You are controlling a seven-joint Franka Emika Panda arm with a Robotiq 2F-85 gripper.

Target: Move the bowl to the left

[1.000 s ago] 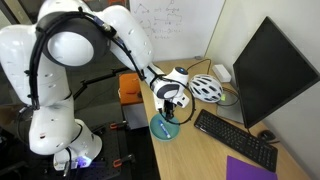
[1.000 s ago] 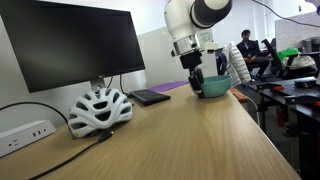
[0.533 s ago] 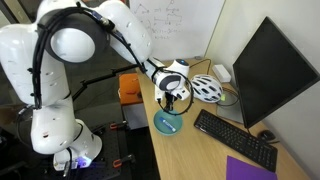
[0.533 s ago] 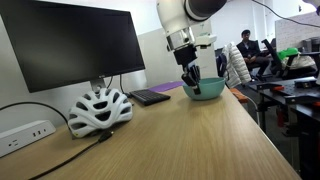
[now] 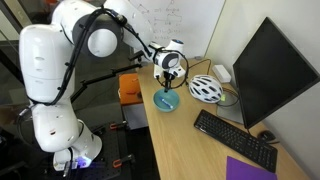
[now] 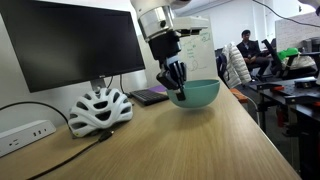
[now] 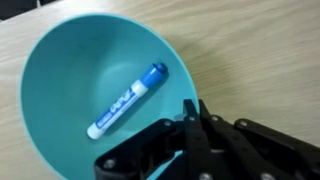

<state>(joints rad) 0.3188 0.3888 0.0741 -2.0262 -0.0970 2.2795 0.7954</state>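
Sweeping along the desk, my arm has moved away from the keyboard over the last second. It is now close to the helmet, which sits just off to one side of my gripper, with the monitor well beyond it.

The bowl has come along the whole way. It hangs from my fingertips, off to the right of my gripper in the low exterior view, and looms much larger there than it did a moment ago. My fingers are pinched shut on its near rim, one side of the wall between them, as the wrist view shows. Its base is clear of the wood.

A blue marker lies loose inside the bowl, ahead of my fingertips, and has ridden along without spilling.

I judge the shift largely made. What remains is to settle the bowl flat and let go without tipping it.
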